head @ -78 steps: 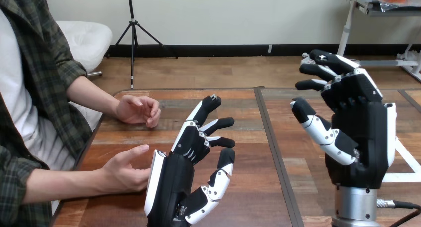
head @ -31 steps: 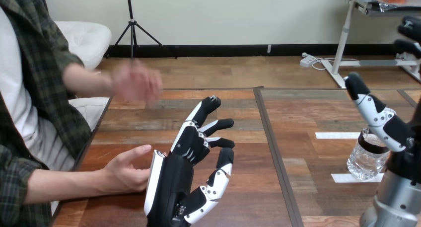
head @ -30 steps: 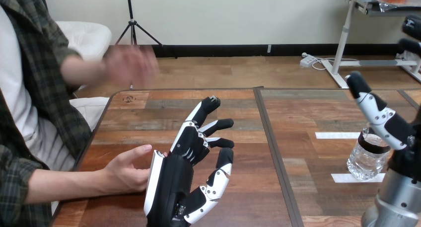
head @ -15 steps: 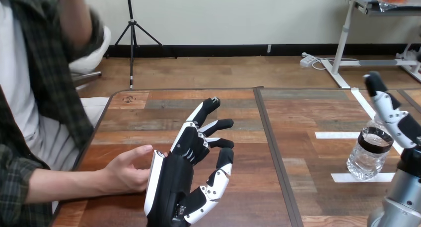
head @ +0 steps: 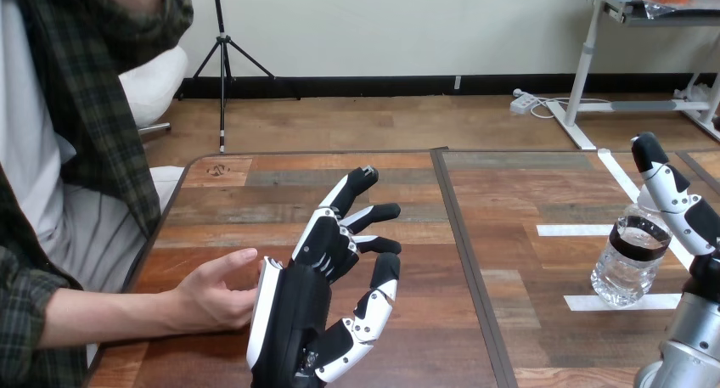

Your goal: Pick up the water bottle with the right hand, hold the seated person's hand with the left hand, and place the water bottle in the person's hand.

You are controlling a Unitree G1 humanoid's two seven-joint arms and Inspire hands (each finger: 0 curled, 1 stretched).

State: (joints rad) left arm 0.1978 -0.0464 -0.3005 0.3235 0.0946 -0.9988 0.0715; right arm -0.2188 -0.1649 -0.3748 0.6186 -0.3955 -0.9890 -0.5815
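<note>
A clear water bottle [head: 627,264] with a dark band near its top stands upright on the table at the right. My right hand [head: 679,203] hangs just right of it at the view's edge, one finger raised above the bottle, not closed on it. My left hand [head: 327,273] stands at the table's lower middle with its fingers half-curled. The person's hand [head: 210,290] lies palm up beside it on the left, against the back of my left hand; no finger of mine curls round it.
White tape strips [head: 571,231] mark the wooden table [head: 509,193] around the bottle. A dark seam [head: 463,244] runs down the table between my two hands.
My right hand has swung from the table's middle right out to the right edge, uncovering the bottle. The person's far hand has lifted off the table and gone up out of view.
</note>
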